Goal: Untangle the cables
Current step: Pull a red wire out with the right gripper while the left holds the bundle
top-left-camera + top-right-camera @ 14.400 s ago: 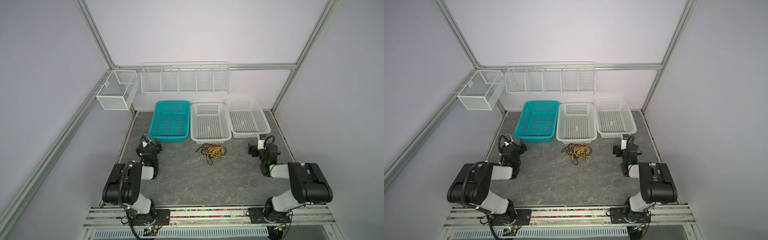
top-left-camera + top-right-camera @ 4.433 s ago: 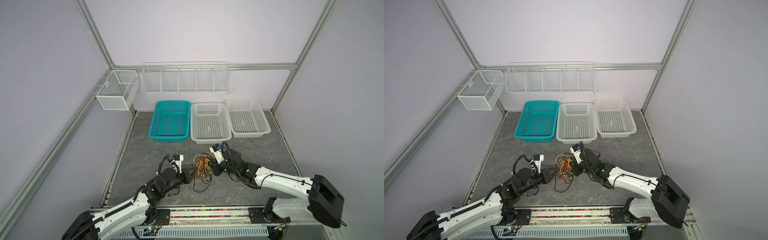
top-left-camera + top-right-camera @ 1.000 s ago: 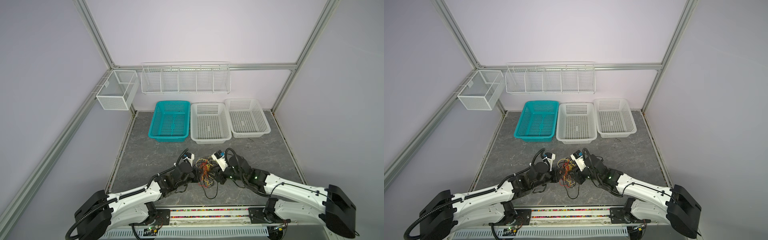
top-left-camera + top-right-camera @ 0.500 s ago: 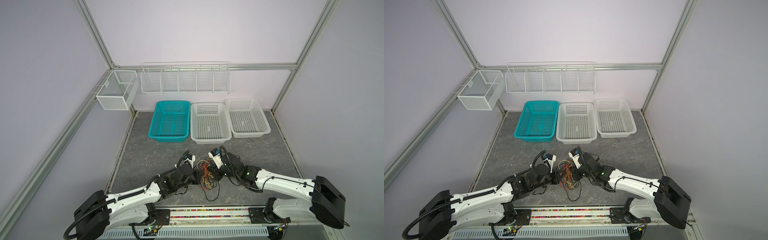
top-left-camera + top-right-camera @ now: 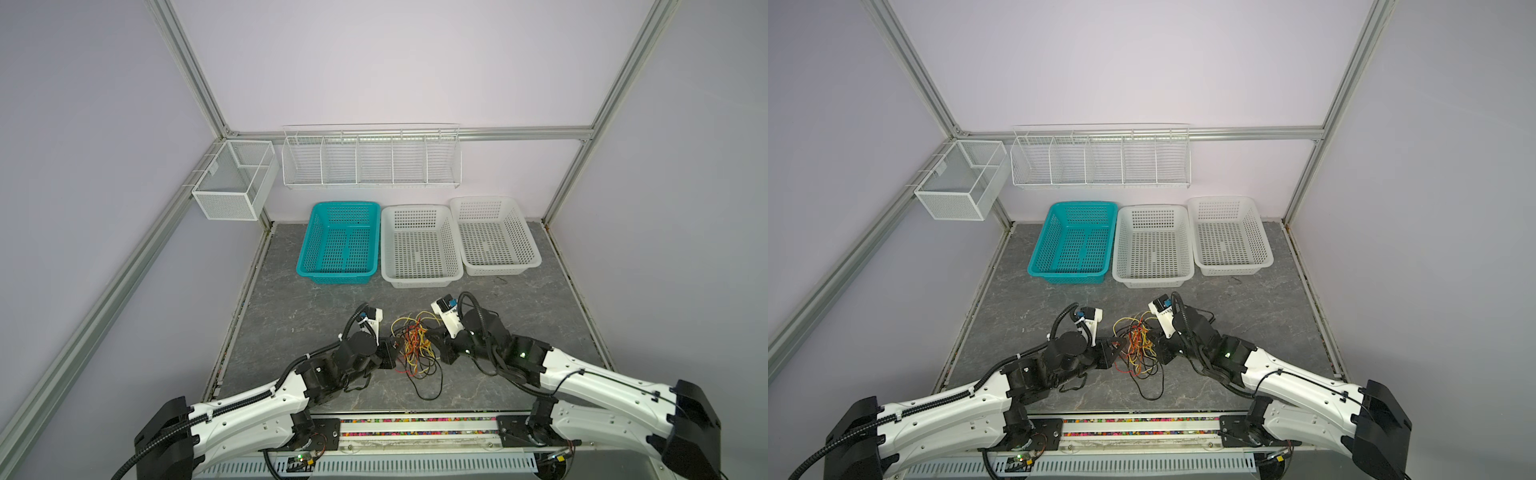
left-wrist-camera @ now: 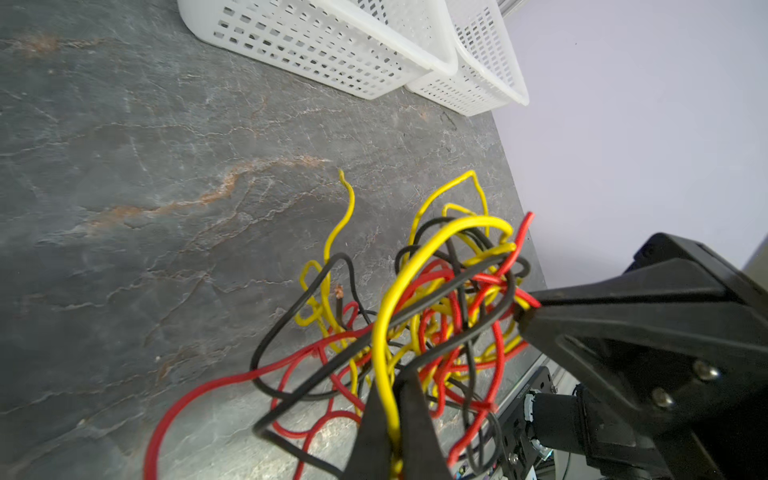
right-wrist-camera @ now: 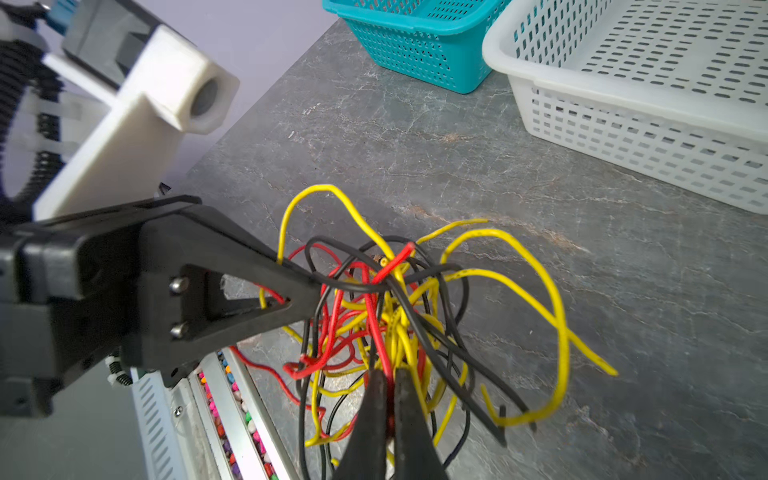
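Left wrist view: left tool (image 6: 395,376) pinches yellow among the cables (image 5: 412,343), right tool (image 7: 386,374) pinches red; two white baskets (image 5: 415,206), bare.

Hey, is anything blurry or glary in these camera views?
Both top views: evenly lit, sharp, no glare. Left wrist view: left tool and nearest loops of the cables soft. Right wrist view: right tool blurred close up, white basket crisp.
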